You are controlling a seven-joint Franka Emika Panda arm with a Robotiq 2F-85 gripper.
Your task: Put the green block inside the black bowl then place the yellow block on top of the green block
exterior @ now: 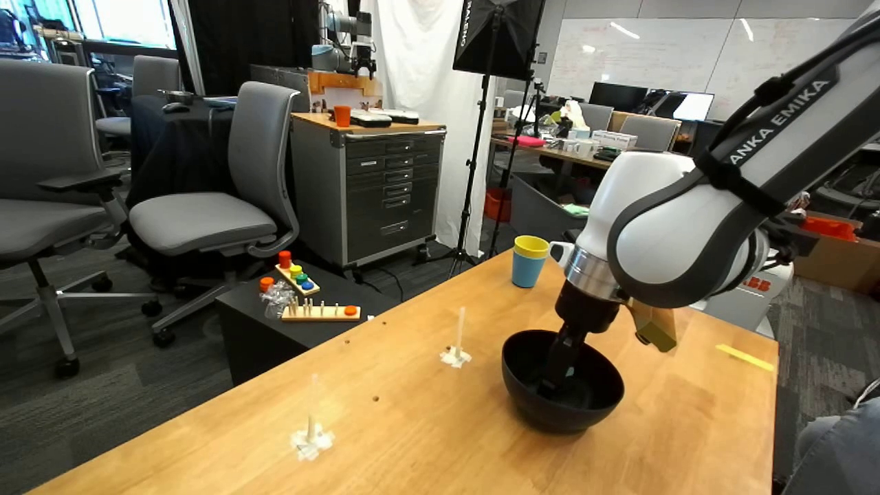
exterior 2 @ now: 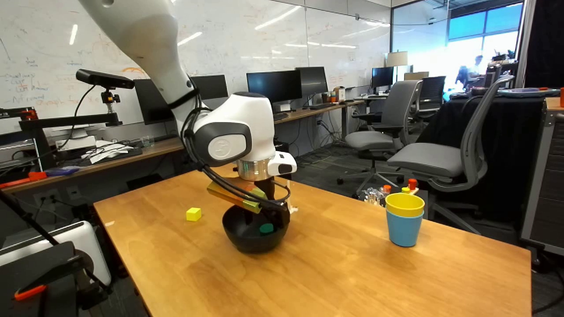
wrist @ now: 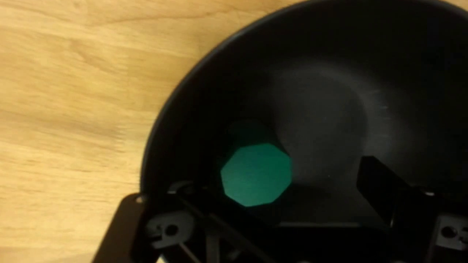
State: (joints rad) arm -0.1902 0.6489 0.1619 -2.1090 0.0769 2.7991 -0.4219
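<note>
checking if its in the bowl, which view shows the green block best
The wrist view: the green block shows its top face large and whole. The exterior views give at most a small patch of it inside the black bowl.

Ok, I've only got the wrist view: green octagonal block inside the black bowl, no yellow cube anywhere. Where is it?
Observer: In an exterior view, the yellow cube sits on the wooden table, outside the black bowl and apart from it.
Operator: Anything upright near the black bowl that I should steer around?
Observer: Yes, in an exterior view a thin pale stick stands upright near the black bowl, not touching it, with white tape at its base.
</note>
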